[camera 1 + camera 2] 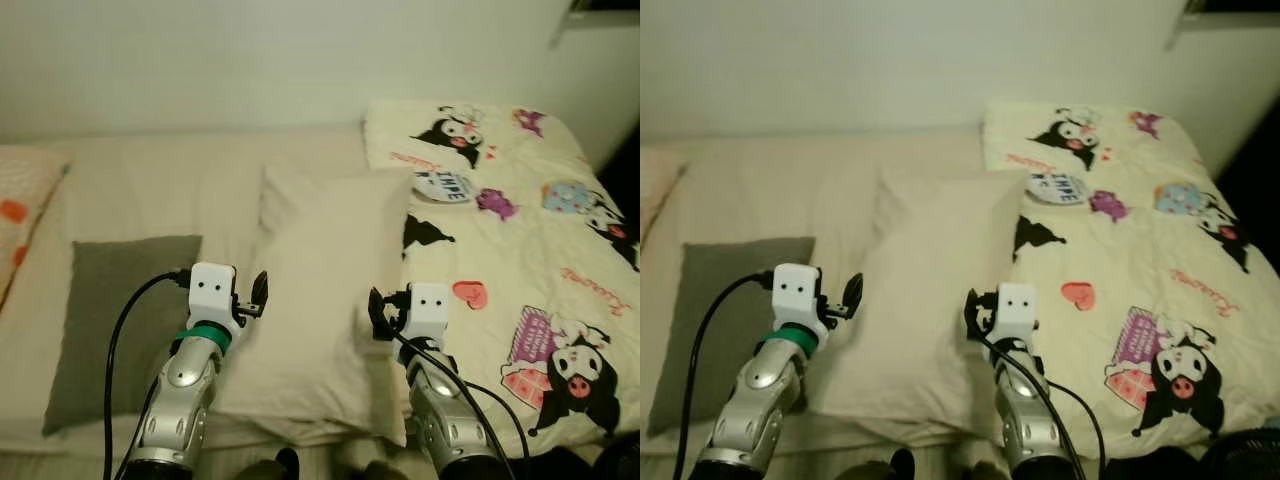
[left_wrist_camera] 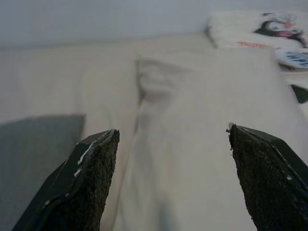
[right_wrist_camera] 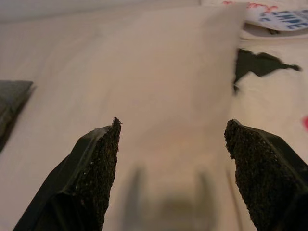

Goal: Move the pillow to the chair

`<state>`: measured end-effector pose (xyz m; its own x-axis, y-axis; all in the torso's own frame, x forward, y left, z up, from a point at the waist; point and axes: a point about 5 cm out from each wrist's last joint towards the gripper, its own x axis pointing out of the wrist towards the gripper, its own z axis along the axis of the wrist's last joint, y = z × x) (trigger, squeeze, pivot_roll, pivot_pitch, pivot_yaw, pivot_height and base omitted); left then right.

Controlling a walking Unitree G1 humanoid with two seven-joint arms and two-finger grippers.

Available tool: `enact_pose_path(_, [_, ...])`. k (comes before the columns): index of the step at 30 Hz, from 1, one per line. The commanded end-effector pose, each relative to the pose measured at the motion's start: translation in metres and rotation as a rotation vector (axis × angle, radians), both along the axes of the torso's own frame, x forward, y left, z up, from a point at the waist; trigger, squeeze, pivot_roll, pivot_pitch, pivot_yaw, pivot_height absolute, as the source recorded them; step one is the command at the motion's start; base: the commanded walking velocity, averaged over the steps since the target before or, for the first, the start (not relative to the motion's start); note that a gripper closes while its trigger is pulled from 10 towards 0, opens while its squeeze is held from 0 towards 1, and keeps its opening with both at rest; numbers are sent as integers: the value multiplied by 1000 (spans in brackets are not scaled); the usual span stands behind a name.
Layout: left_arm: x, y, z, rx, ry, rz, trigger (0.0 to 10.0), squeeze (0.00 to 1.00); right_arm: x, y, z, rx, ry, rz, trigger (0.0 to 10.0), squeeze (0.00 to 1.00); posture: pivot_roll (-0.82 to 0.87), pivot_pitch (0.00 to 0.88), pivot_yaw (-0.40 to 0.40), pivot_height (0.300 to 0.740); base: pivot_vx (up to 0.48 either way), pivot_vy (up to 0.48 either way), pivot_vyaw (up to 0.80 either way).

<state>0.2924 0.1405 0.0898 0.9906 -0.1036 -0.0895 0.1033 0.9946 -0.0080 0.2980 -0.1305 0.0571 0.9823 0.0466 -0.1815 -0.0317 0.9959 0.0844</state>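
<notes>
Looking down at a plump cream-coloured fabric pillow (image 1: 320, 300) lying flat on the pale bed (image 1: 150, 180), right in front of me. It is rectangular and a bit rumpled at its far end, its long axis running from near to far and leaning slightly right as it goes. Its right edge overlaps the cartoon-printed white quilt (image 1: 520, 270); a flat grey cushion (image 1: 115, 320) lies just left of it. My left gripper (image 1: 262, 290) hovers over the pillow's near left edge, fingers (image 2: 91, 178) spread wide apart. My right gripper (image 1: 376, 312) hangs over the near right part, fingers (image 3: 94, 173) equally wide, nothing between them.
</notes>
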Motion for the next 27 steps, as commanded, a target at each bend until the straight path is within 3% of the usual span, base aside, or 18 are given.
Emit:
enact_pose_path(1, [-1, 1, -5, 14, 29, 3, 10000, 0, -3, -1, -4, 7, 21, -6, 10000, 0, 6, 66, 75, 740, 0, 0, 0])
enact_pose_path(27, [2, 11, -6, 58, 31, 43, 10000, 0, 0, 1, -3, 17, 23, -8, 10000, 0, 15, 66, 74, 740, 0, 0, 0])
